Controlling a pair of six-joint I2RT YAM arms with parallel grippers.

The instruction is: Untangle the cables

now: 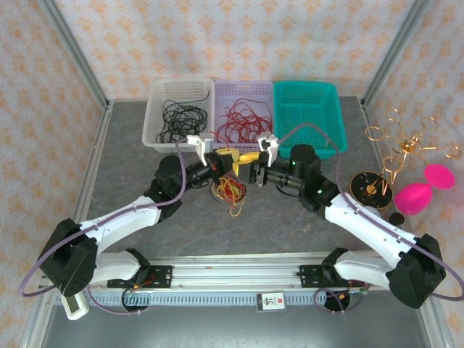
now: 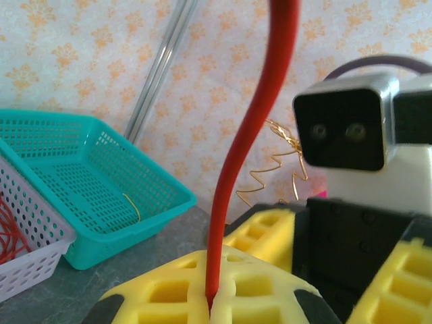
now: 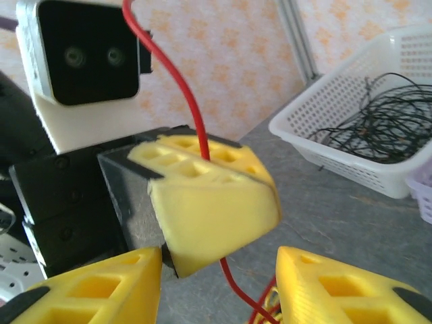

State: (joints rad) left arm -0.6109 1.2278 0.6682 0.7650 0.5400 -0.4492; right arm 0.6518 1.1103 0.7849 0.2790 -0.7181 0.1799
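Just in front of the lilac basket [image 1: 243, 109], the left gripper [image 1: 229, 161] and right gripper [image 1: 251, 159] meet above the cables [image 1: 229, 190], a red-and-yellow knot partly hidden beneath them on the grey table [image 1: 290, 232]. Floral-papered walls [image 1: 217, 36] rise behind that basket. From above we cannot make out the pinch. The wrist views show it: the left gripper is pressed together on a red strand [image 2: 251, 135] cut off at the frame's top, and the right gripper's fingers [image 3: 337, 287] stand spread, holding nothing.
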